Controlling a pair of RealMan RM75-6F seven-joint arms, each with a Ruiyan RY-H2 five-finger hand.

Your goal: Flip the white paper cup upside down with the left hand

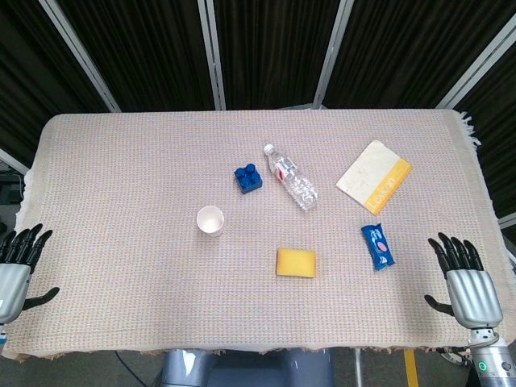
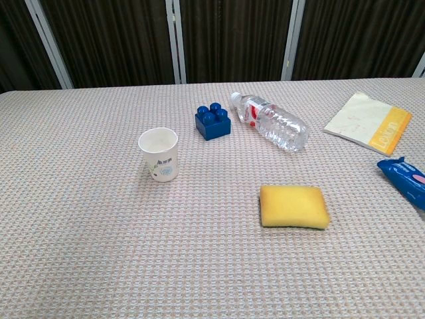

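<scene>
The white paper cup stands upright, mouth up, left of the table's middle; the chest view shows a small print on the side of the cup. My left hand hovers above the table's near left edge, far left of the cup, fingers spread and holding nothing. At the near right edge my right hand hovers with its fingers spread, also holding nothing. Neither hand shows in the chest view.
A blue toy brick and a clear plastic bottle lying on its side sit behind the cup. A yellow sponge lies right of the cup, a blue packet and a white-and-orange booklet farther right.
</scene>
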